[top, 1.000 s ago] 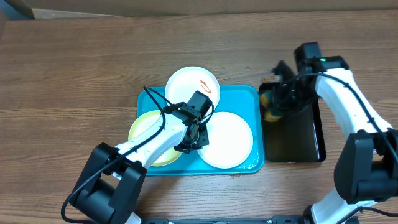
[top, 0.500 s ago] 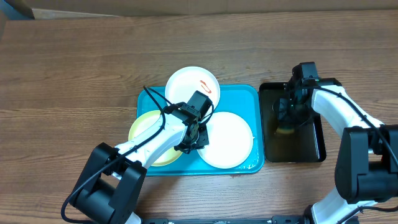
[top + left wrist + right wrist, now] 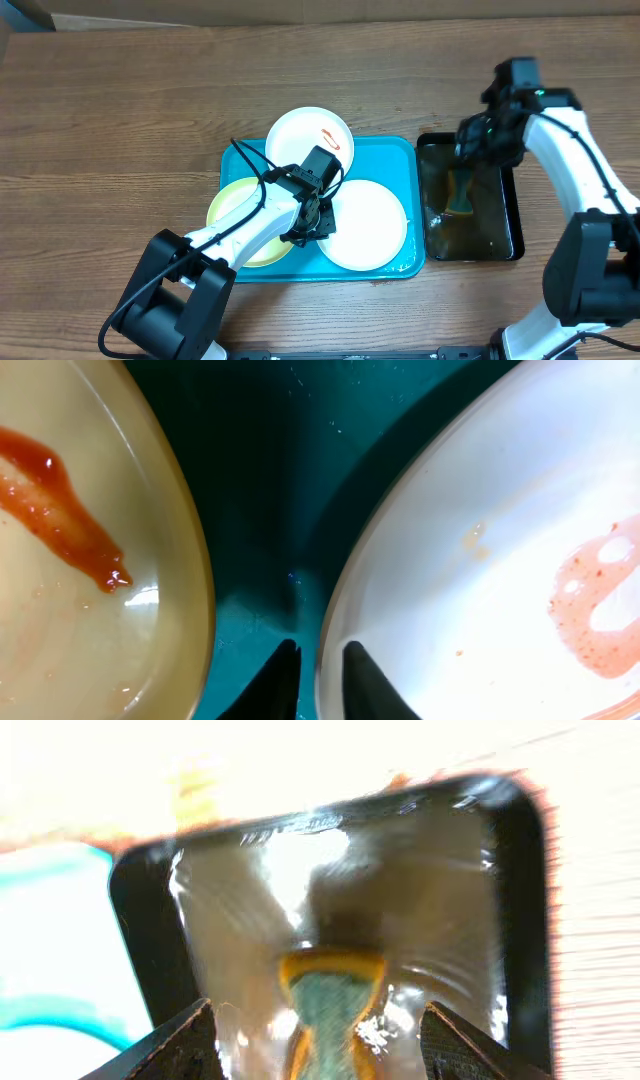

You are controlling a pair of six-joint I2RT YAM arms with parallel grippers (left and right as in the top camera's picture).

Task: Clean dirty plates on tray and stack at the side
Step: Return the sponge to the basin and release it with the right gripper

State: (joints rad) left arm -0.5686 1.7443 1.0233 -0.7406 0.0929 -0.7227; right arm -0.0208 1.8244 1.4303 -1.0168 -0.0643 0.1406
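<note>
The turquoise tray (image 3: 398,158) holds three plates. A white plate (image 3: 309,140) with a red smear sits at its far edge, a yellow-green plate (image 3: 235,215) at the left and a second white plate (image 3: 365,222) at the right. My left gripper (image 3: 312,222) is between the two near plates. In the left wrist view, my left gripper (image 3: 322,682) is slightly open around the rim of the white plate (image 3: 480,540), which bears a pale pink smear. The yellow-green plate (image 3: 80,590) shows a red streak. My right gripper (image 3: 480,145) hangs open over the black tray.
A narrow black tray (image 3: 505,215) with water in it stands right of the turquoise tray. A yellow-green sponge (image 3: 460,195) lies in it; in the right wrist view the sponge (image 3: 325,1005) is below my spread right gripper (image 3: 325,1050). Bare wooden table surrounds both trays.
My right gripper has opened and let the sponge drop into the black tray, then moved toward the tray's far end. The left arm and the plates have not moved.
</note>
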